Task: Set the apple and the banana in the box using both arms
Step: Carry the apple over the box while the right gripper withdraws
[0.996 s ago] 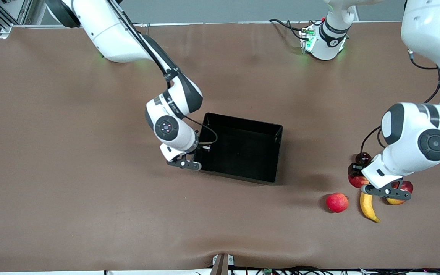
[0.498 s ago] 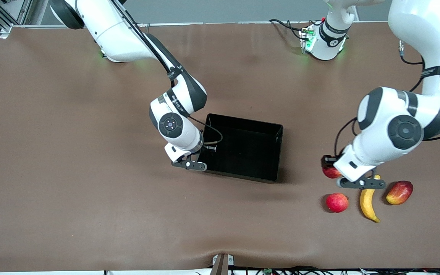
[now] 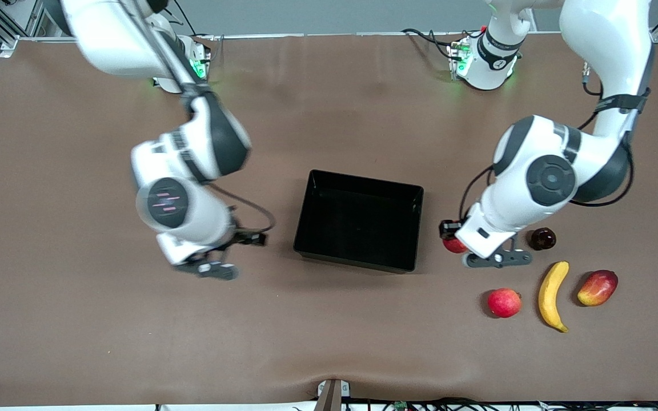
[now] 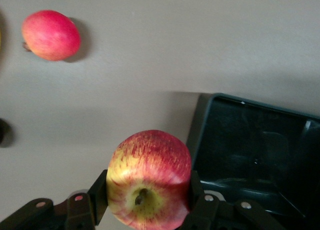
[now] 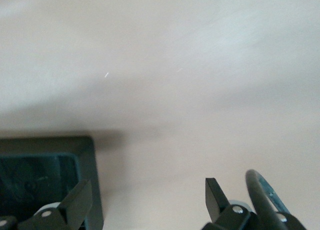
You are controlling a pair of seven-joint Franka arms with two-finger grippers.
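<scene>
My left gripper [image 3: 450,237] is shut on the apple [image 3: 453,245], red with yellow streaks, and holds it above the table just beside the wall of the black box [image 3: 414,228] toward the left arm's end. The left wrist view shows the apple [image 4: 149,180] clamped between both fingers, stem dimple facing the camera, with the box [image 4: 210,140] beside it. The yellow banana [image 3: 553,294] lies on the table nearer the front camera. My right gripper [image 3: 252,237] is open and empty, beside the box toward the right arm's end; its wrist view shows the gripper [image 5: 147,200] and a box corner [image 5: 90,160].
A pinkish-red round fruit [image 3: 504,302] lies beside the banana and also shows in the left wrist view [image 4: 51,34]. A red-yellow mango [image 3: 597,287] lies on the banana's side toward the left arm's end. A small dark fruit [image 3: 542,238] sits farther from the front camera.
My left gripper has lifted the apple from among the fruit and carried it toward the box. My right gripper has drawn away from the box wall toward its own end of the table.
</scene>
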